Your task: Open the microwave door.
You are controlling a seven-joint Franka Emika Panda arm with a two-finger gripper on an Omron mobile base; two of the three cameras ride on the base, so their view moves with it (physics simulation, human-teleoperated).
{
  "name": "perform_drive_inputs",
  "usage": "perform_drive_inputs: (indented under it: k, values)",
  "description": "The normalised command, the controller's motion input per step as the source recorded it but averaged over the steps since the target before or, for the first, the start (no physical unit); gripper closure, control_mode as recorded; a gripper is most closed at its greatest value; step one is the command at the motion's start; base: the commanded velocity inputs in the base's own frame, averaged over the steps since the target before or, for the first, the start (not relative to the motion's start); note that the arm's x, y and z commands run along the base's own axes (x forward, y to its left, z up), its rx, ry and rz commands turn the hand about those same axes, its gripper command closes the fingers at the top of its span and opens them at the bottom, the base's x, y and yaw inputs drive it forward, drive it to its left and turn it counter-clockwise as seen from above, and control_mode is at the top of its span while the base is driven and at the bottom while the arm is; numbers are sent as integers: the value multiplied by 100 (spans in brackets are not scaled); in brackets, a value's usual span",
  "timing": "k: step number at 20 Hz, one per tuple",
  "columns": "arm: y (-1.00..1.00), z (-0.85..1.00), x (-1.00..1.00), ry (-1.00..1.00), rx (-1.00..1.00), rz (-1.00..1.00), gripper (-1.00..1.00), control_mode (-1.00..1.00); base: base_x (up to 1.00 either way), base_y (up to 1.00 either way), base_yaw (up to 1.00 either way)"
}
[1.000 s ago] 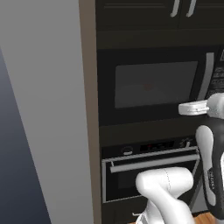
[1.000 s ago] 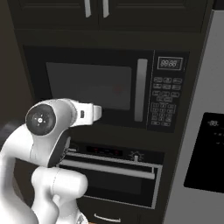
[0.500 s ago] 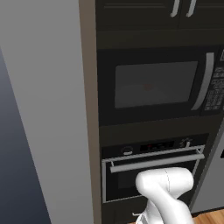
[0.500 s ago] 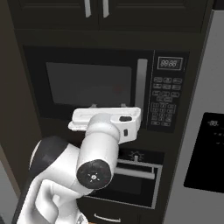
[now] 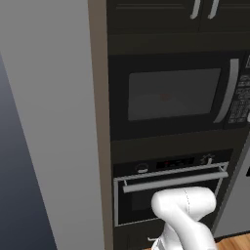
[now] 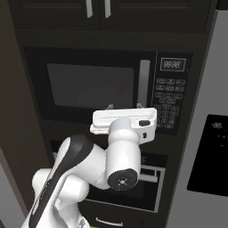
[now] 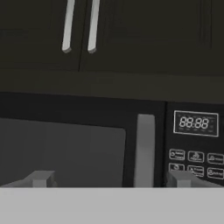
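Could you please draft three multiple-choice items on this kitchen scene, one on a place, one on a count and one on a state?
1. Where is the handle on the microwave door?
A. along its right edge, beside the keypad
B. across its top
C. along its left edge

2. How many silver handles are on the cabinet doors above the microwave?
A. one
B. two
C. four

3. What state is the gripper in?
A. shut on the handle
B. shut on nothing
C. open

Answers: 1 A, the grey bar stands upright next to the buttons. 2 B, a pair hangs side by side. 3 C, the fingertips stand wide apart.

Glossy black microwave door (image 5: pixel 168 95), matt grey window, perhaps plastic handle (image 7: pixel 144 151)
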Motion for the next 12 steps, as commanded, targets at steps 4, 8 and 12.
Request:
perform_drive_inputs:
  k: [4,8,12]
  values:
    - [-4,-6,56,0,0,0,-100,-100,0,0,0]
    - [-1,-10,54,3,0,0,-100,-100,0,0,0]
    - [-4,-26,49,9,0,0,-100,-100,0,0,0]
